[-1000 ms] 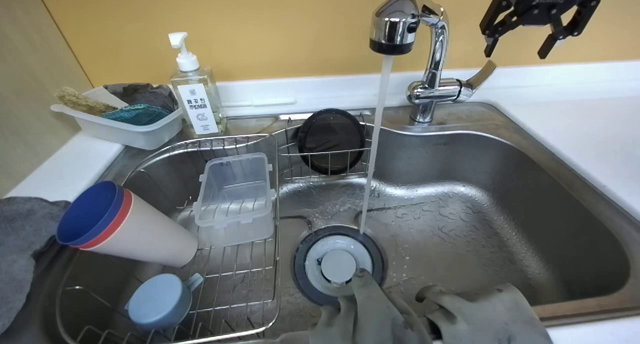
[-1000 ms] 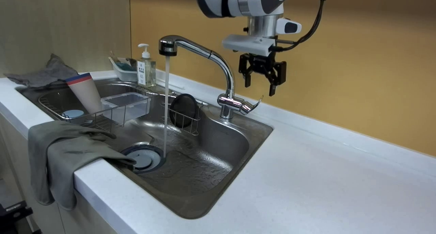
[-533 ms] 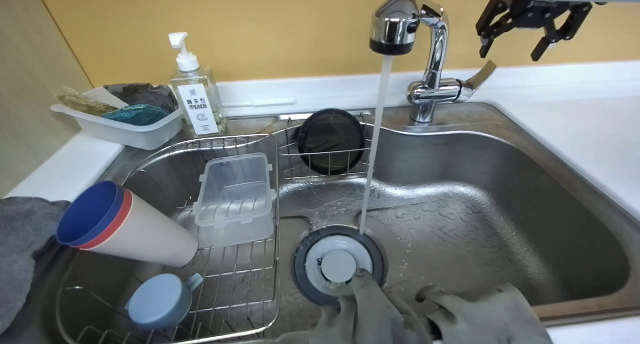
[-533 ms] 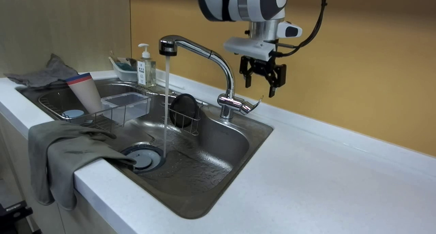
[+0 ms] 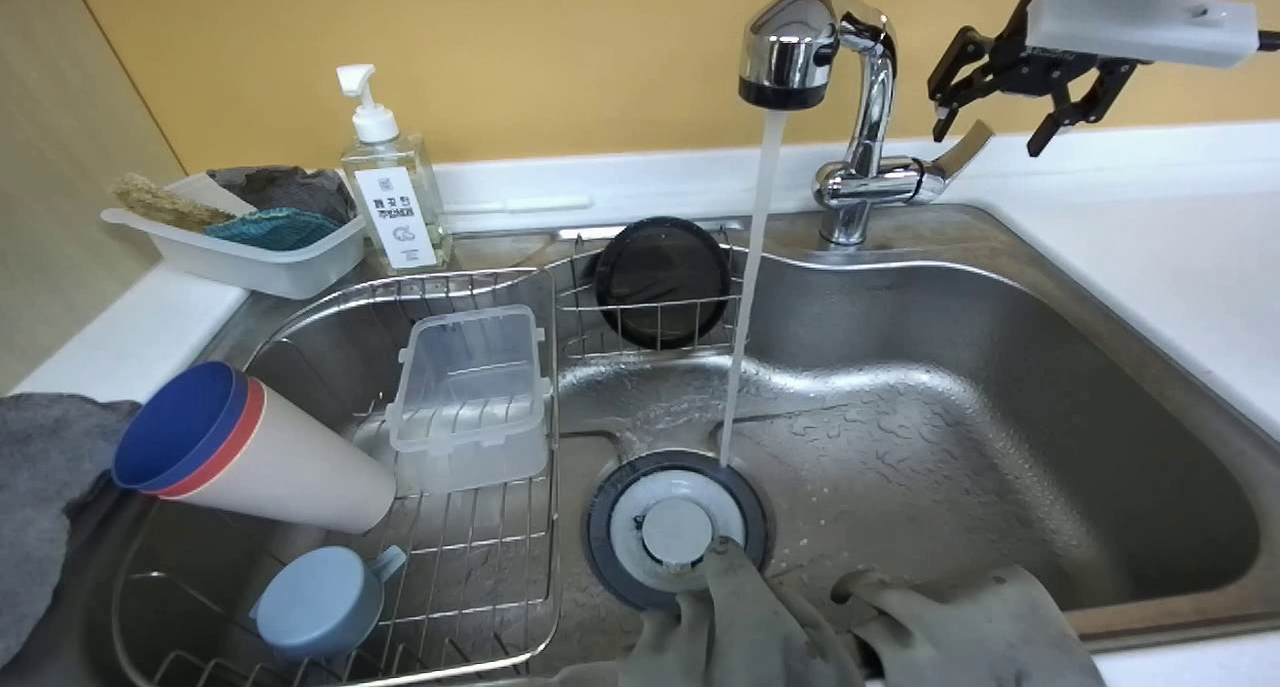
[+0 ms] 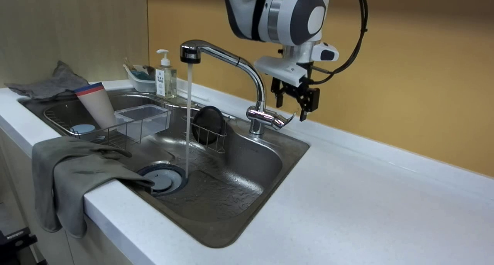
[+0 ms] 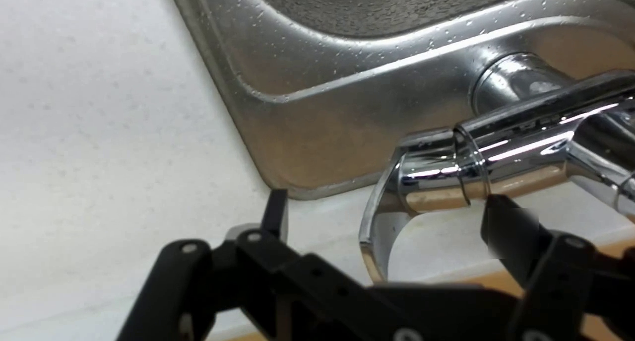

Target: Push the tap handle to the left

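Note:
The tap handle is a short, flat chrome lever sticking out sideways from the tap. It shows in both exterior views, as the handle (image 5: 966, 153) and the handle (image 6: 287, 120), and in the wrist view as the handle (image 7: 379, 227). The tap body (image 5: 848, 212) stands upright behind the sink, and water runs from its rounded spout head (image 5: 785, 62). My gripper (image 5: 988, 142) is open and empty, just above the handle. In the wrist view the handle lies between the spread fingers of the gripper (image 7: 387, 199), its tip hidden behind the gripper's base. I see no contact.
The steel sink (image 6: 266, 203) holds a wire rack (image 5: 555, 567) with a clear plastic box (image 5: 470, 397), stacked cups (image 5: 300, 467) and a blue cup (image 5: 320, 602). A soap bottle (image 5: 397, 202) stands at the back. Grey gloves (image 6: 88, 172) hang over the front edge.
My gripper has moved down and, in an exterior view, to the left, closer to the tap handle. It stays open. The handle and the running water look the same.

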You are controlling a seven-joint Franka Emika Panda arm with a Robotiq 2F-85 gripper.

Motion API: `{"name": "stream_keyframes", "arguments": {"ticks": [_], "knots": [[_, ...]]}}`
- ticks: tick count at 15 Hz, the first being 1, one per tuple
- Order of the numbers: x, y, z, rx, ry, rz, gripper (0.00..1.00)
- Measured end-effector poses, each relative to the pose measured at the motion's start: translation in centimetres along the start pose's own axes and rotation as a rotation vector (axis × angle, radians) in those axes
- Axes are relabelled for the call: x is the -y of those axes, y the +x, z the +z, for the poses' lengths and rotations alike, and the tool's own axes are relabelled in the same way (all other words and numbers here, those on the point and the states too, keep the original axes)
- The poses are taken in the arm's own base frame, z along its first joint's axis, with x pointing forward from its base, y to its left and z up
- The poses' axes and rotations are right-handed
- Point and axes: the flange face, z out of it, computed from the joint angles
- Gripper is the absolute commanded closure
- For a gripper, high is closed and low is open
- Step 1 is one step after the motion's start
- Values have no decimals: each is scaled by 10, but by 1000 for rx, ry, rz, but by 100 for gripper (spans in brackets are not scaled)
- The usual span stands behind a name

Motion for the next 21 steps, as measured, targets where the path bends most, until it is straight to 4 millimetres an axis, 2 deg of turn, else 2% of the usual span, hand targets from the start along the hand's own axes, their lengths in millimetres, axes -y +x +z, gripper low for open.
{"name": "stream_keyframes", "arguments": {"ticks": [6, 12, 17, 21], "knots": [[2, 11, 11, -30, 42, 46, 0], [15, 12, 7, -14, 142, 86, 0], [11, 13, 6, 0, 183, 82, 0], [15, 13, 2, 2, 208, 46, 0]]}}
